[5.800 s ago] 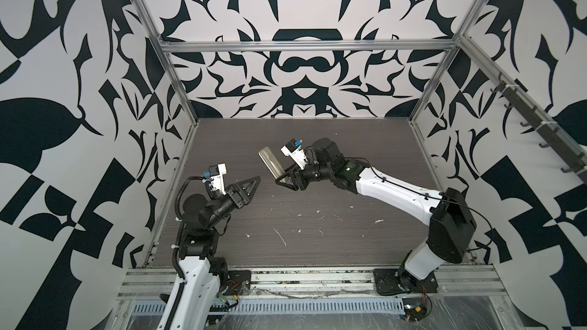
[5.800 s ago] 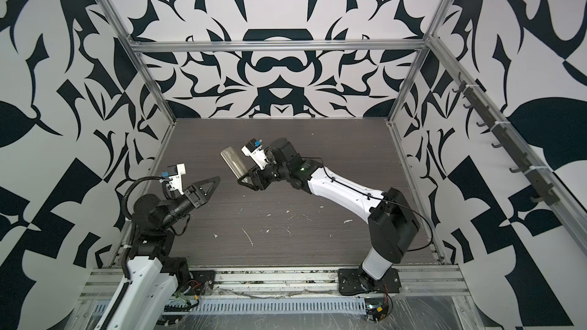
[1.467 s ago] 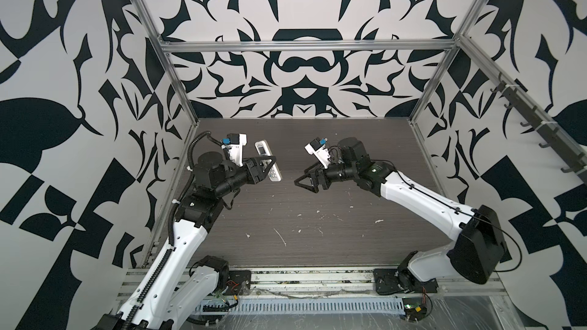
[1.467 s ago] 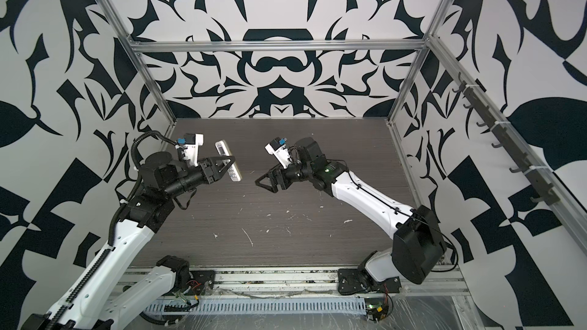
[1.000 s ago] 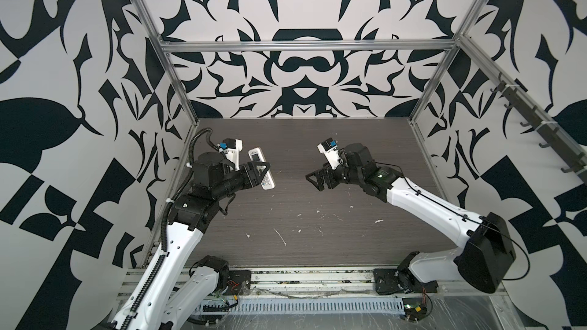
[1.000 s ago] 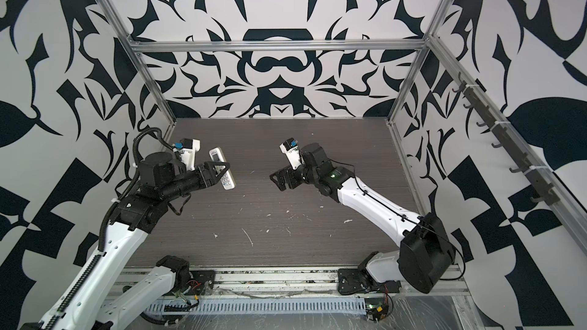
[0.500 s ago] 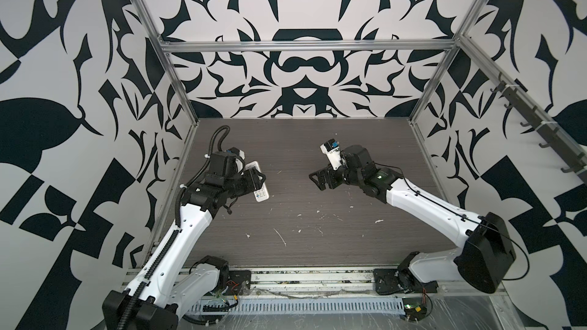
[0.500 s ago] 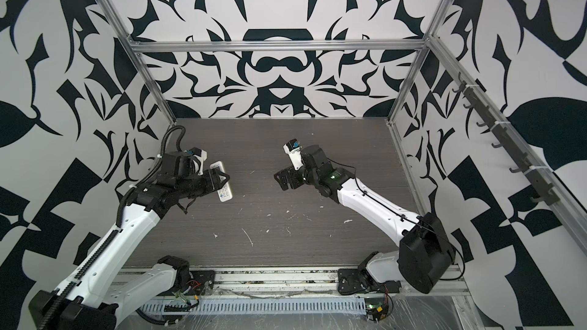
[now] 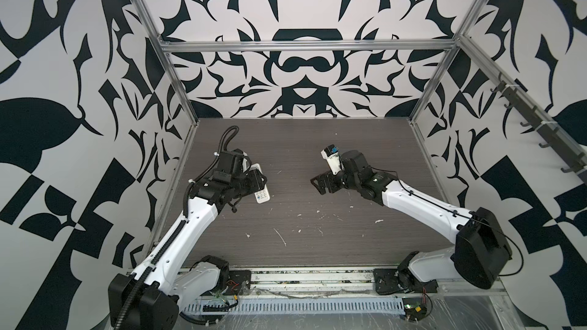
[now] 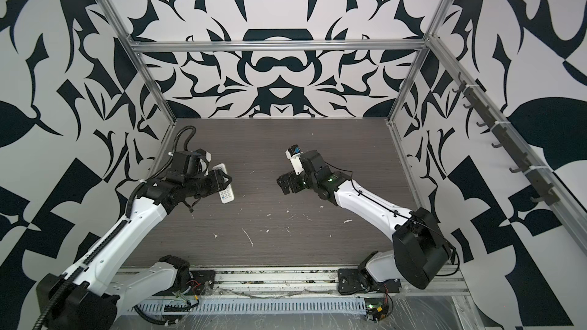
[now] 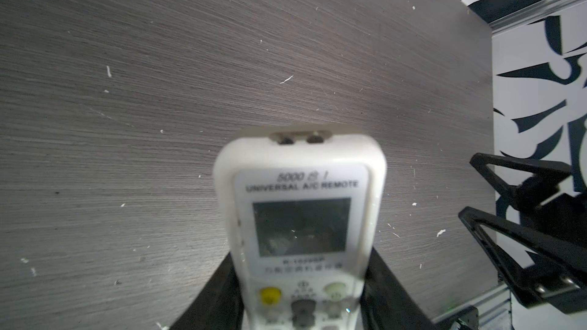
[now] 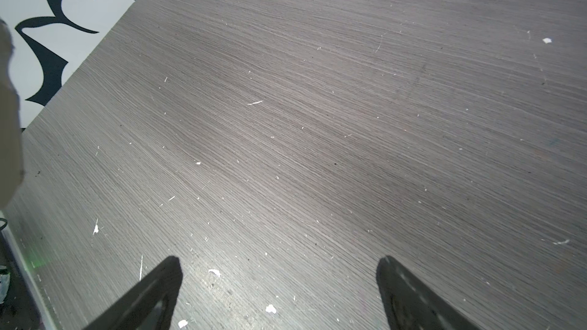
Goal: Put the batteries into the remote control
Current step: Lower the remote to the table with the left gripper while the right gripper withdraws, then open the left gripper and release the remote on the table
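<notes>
- Remote control (image 9: 262,197): pinched in left claw (image 9: 259,183), button face showing, near the counter's (image 9: 317,233) left edge.
- Right claw (image 12: 279,265): spread, empty, mid-counter.
- Batteries: none visible; loading cannot be confirmed.

The remote control (image 11: 300,223) is blurred, its button end cropped from view.

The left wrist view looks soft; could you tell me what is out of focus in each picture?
Left wrist view: the remote control is blurred, close to the lens; the table grain sharp. Right wrist view: table crisp, a pale blur at the edge. Both top views: sharp, evenly lit.
</notes>
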You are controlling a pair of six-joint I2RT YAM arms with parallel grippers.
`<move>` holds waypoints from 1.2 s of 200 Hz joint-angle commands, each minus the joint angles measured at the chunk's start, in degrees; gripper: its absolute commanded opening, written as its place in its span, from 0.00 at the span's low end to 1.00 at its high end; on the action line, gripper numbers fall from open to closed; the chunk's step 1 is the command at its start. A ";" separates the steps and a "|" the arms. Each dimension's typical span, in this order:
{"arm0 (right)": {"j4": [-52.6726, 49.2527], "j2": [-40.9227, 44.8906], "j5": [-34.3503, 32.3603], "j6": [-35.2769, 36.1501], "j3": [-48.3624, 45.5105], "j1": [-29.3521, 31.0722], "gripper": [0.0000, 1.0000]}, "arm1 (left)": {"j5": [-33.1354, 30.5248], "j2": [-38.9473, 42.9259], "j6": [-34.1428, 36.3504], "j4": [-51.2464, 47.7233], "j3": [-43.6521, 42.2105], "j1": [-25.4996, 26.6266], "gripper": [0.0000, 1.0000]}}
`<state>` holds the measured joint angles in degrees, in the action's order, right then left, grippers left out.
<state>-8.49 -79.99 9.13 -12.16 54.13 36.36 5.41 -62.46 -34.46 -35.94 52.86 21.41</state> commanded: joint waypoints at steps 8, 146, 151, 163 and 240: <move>2.95 0.64 -0.52 -1.15 -0.70 -0.27 1.00 | -3.24 -2.60 -1.09 -1.87 -1.01 1.83 0.31; 5.03 -1.07 1.17 -1.46 -1.06 -0.41 0.99 | -11.66 -17.58 -4.39 -0.36 0.48 11.41 0.33; 5.26 -0.93 1.08 -1.46 -1.21 -0.41 1.00 | -11.92 -18.08 -4.39 -0.36 0.52 11.53 0.33; 5.66 -0.83 0.89 -1.33 -1.44 -0.41 0.99 | -12.51 -18.98 -4.48 -0.27 0.73 11.72 0.33; 5.81 -1.49 1.12 -1.20 -1.21 -0.41 1.00 | -14.19 -22.48 -5.96 1.62 -0.45 13.22 0.35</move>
<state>-4.80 -81.91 9.80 -13.54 52.80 36.10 -7.25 -84.18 -39.29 -34.70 52.18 34.20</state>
